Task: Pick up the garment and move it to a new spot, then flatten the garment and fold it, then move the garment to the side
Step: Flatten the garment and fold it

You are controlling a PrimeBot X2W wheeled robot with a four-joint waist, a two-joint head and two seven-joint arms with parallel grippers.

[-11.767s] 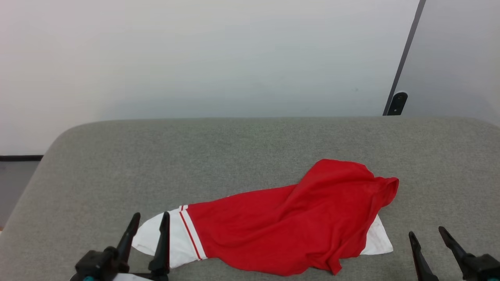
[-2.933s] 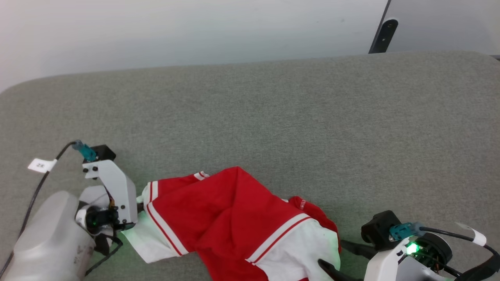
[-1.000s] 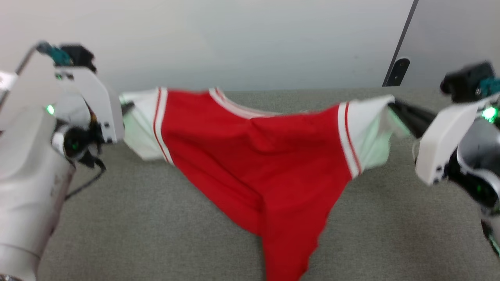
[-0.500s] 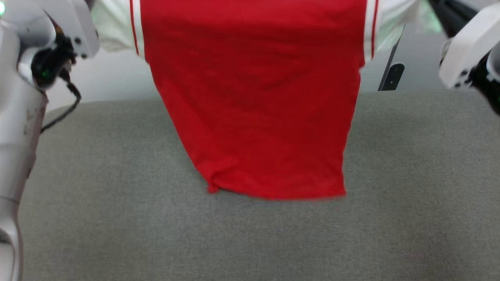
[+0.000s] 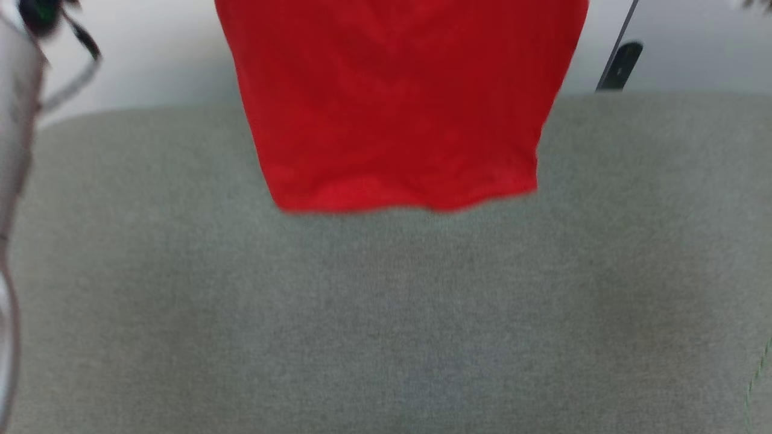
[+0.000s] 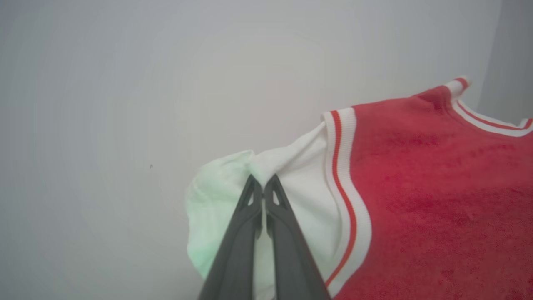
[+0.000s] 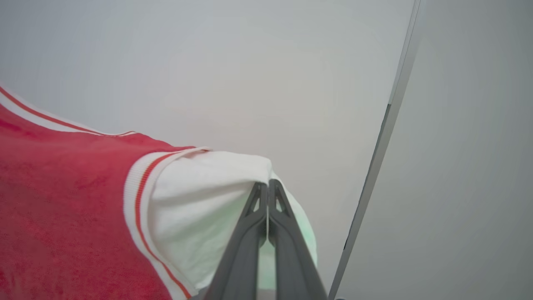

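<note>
The garment (image 5: 398, 102) hangs in the air above the grey cushion, its plain red body spread wide and its hem free at mid-height in the head view. In the left wrist view my left gripper (image 6: 262, 184) is shut on one white sleeve (image 6: 300, 175) of the garment (image 6: 437, 200), beside the red-and-white striped trim. In the right wrist view my right gripper (image 7: 264, 186) is shut on the other white sleeve (image 7: 208, 196) of the garment (image 7: 62, 208). No lettering shows on the face toward the head camera.
A broad grey fabric cushion (image 5: 386, 313) lies below the hanging cloth. Behind it is a pale wall with a dark vertical strip (image 5: 618, 54) at the right. My left arm's pale casing and cable (image 5: 24, 90) run along the left edge.
Both arms have lifted the garment higher; its hem has risen well off the cushion and the sleeves and grippers have left the top of the head view.
</note>
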